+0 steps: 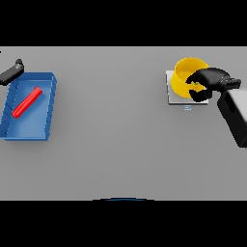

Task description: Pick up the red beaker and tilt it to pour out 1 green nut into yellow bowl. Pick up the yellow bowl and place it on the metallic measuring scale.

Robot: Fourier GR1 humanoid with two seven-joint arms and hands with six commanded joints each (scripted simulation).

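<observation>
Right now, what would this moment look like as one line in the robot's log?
yellow bowl: on metallic scale | right hand: curled on bowl rim | red beaker: lying in blue tray | left hand: idle, far left

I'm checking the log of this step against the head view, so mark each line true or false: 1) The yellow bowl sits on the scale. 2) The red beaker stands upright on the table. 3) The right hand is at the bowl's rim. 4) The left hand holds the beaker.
1) True: the yellow bowl sits on the metallic scale.
2) False: the red beaker lies on its side in the blue tray.
3) True: the right hand curls round the rim.
4) False: the left hand is beside the tray, apart from it.
</observation>
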